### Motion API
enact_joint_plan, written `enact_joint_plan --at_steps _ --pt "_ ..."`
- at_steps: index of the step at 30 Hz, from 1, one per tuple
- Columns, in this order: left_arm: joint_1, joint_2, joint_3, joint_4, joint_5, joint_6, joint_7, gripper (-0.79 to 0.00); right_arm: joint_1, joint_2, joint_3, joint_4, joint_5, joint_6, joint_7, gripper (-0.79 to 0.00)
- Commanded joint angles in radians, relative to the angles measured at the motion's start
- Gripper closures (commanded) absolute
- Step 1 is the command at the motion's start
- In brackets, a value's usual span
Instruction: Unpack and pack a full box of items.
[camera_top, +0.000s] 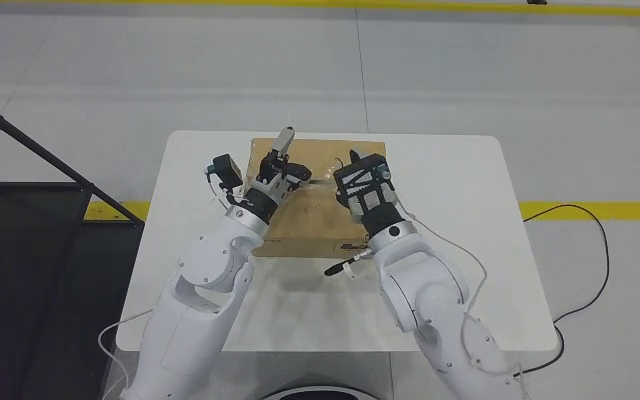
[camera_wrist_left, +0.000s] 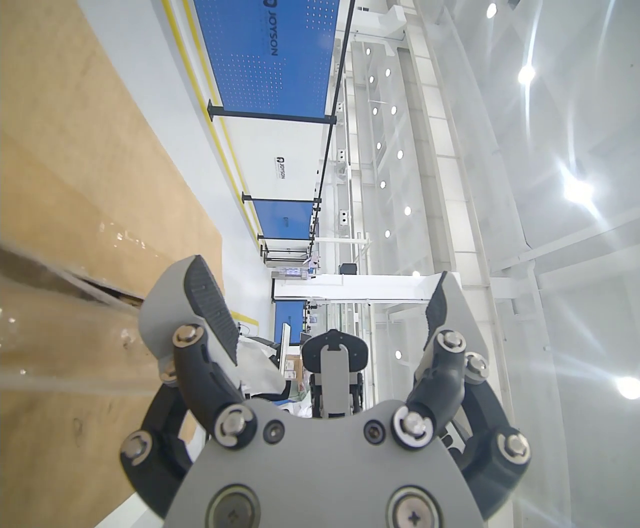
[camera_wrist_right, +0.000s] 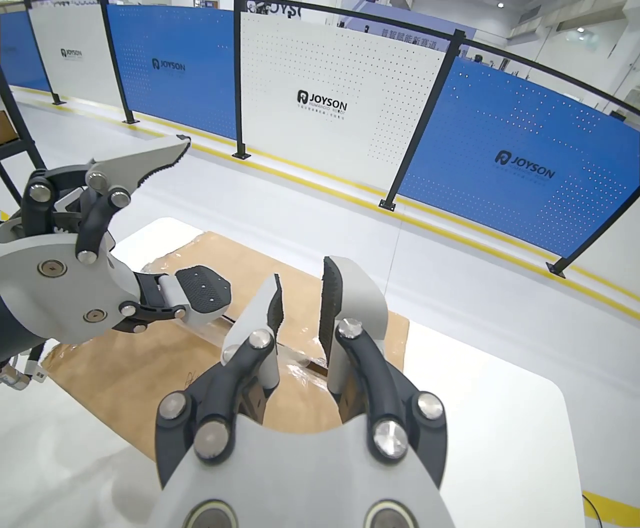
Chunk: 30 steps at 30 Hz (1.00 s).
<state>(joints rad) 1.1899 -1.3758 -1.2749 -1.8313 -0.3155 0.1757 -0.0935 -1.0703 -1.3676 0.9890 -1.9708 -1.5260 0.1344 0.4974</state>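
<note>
The white rounded counter (camera_top: 450, 200) carries the brown cardboard box (camera_top: 310, 225) at its middle, its seam sealed with clear tape (camera_wrist_left: 65, 320). The left tool (camera_wrist_left: 322, 285) gapes wide beside the seam; the right tool (camera_wrist_right: 302, 285), narrowly apart, hangs over it. Pads could skid on the slick tape and shove the box.

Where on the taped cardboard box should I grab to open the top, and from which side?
Probably the flap edge at the centre seam, from straight above: the box lies flat, closed, and the seam shows a slight gap under the tape. The slightly open right tool hangs just over it.
</note>
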Motion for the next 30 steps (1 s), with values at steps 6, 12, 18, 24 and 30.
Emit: enact_joint_plan --at_steps 6,12,18,24,30 --pt "0.029 0.0 -0.002 -0.014 0.003 -0.01 -0.002 -0.785 0.018 -0.007 -0.025 0.026 -0.032 -0.062 0.094 -0.268" --pt "0.032 -0.001 0.003 -0.01 0.005 -0.011 -0.008 -0.785 0.019 -0.012 -0.033 0.028 -0.073 -0.088 0.153 -0.348" --pt "0.025 -0.002 0.008 -0.001 0.012 -0.01 -0.008 -0.785 -0.013 -0.01 -0.039 -0.004 -0.145 -0.13 0.179 -0.326" --pt "0.02 -0.004 0.007 0.003 0.011 -0.009 -0.007 -0.785 -0.044 -0.01 -0.049 -0.027 -0.206 -0.155 0.186 -0.305" --pt "0.016 -0.005 0.004 0.0 0.007 -0.01 -0.006 -0.785 -0.043 -0.017 -0.06 -0.015 -0.262 -0.148 0.221 -0.286"
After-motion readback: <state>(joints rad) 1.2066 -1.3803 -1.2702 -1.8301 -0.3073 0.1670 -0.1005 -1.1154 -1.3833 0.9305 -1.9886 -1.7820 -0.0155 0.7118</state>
